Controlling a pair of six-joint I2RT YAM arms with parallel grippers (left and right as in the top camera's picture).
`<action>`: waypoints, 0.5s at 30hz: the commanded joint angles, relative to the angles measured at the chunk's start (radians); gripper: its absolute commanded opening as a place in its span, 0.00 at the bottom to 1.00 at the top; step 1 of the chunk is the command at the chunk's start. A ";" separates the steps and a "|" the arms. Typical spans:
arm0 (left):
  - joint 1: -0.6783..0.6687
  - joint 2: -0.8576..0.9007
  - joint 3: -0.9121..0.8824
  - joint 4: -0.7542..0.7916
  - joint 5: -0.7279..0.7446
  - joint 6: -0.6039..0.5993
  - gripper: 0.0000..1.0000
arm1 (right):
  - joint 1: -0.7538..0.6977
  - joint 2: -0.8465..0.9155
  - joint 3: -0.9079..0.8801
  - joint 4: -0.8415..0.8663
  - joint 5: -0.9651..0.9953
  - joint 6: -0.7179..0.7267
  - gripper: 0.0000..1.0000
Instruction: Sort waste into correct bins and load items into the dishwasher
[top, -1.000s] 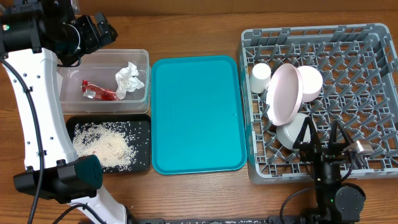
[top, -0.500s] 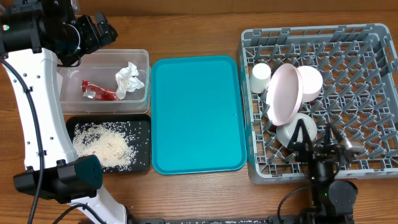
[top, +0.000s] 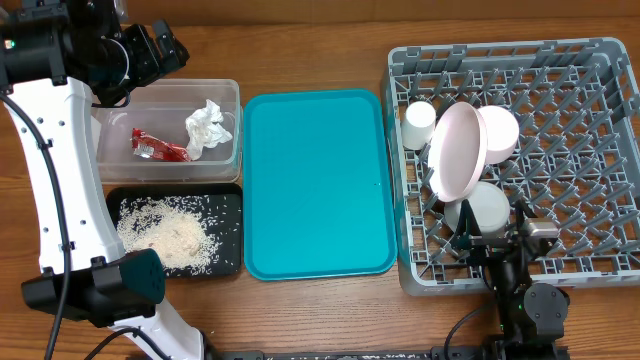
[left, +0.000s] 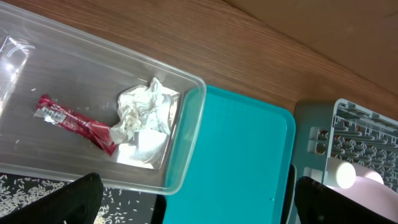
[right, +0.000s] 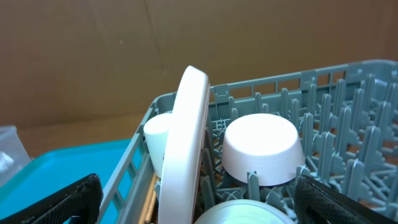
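Shows the right pincer (top: 497, 240) spread wide and empty, hanging low over the near edge of the grey dish rack (top: 575, 120). Finds just ahead of it a smaller round white dish (top: 481, 207) resting among the pegs, apart from the jaws. Finds beyond that a large plate (top: 455, 150) standing on edge, with an upturned bowl (top: 502, 132) just to its right and a small cup (top: 419, 122) at its left, all inside the rack. Judged hard, stiff, smooth-glazed, slippery and breakable. Best pinched across a rim: the plate by its upper edge, the cup across its wall.

Shows the left pincer (top: 165, 50) likewise parted and holding nothing, poised above the far corner of the clear tub (top: 232, 100). Finds below it, inside the tub, a crumpled white napkin (top: 207, 128) touching a red sachet wrapper (top: 158, 148). Judged feather-light, both. Napkin soft and squashable, easiest taken at a raised fold; sachet thin, flat and crinkly, best nipped by one end. Finds farther from this pincer, toward the near edge of the desk (top: 320, 50), a black tray (top: 232, 200) carrying loose rice scraps (top: 170, 235). Too fine to pinch; probably movable only by tipping the tray. Places a teal tray (top: 315, 180) between the two pincers.

Reads no brand, label or lettering anywhere; any print on the sachet too small to make out.
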 joint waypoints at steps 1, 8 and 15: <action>-0.008 -0.002 0.014 0.000 0.010 -0.006 1.00 | 0.012 -0.011 -0.011 0.006 -0.011 -0.106 1.00; -0.008 -0.002 0.014 0.000 0.010 -0.007 1.00 | 0.021 -0.011 -0.011 0.008 -0.017 -0.124 1.00; -0.008 -0.002 0.014 0.000 0.010 -0.006 1.00 | 0.021 -0.010 -0.010 0.008 -0.018 -0.125 1.00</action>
